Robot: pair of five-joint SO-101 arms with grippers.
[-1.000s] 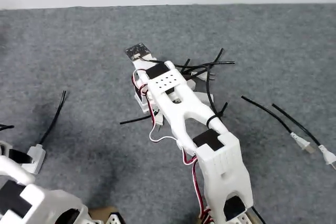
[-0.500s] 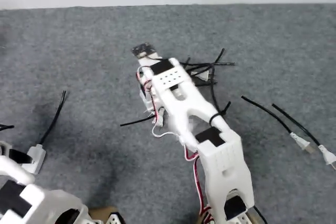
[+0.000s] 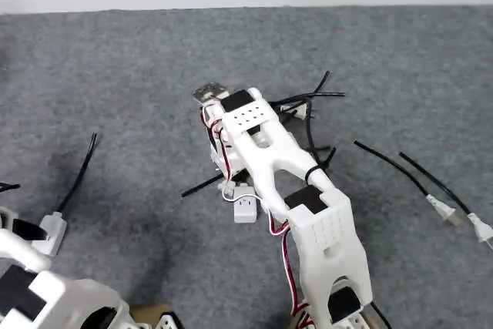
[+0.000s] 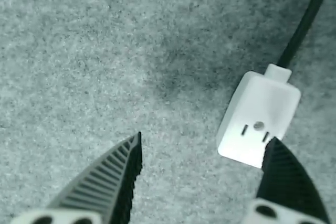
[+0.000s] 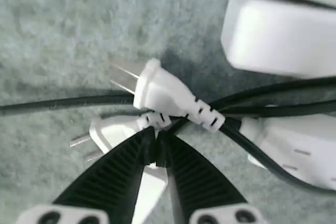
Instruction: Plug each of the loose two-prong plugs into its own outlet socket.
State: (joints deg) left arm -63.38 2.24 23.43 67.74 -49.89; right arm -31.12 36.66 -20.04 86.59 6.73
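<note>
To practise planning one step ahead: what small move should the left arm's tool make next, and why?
The left tool is open over grey carpet. The white outlet socket lies by one finger, not between them, its slots showing. So it should probably slide toward the socket until the socket sits between the fingers.

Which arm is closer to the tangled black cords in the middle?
Right. The right arm has its jaws in the cord pile, at a white plug; the left arm is apart, beside a lone socket.
</note>
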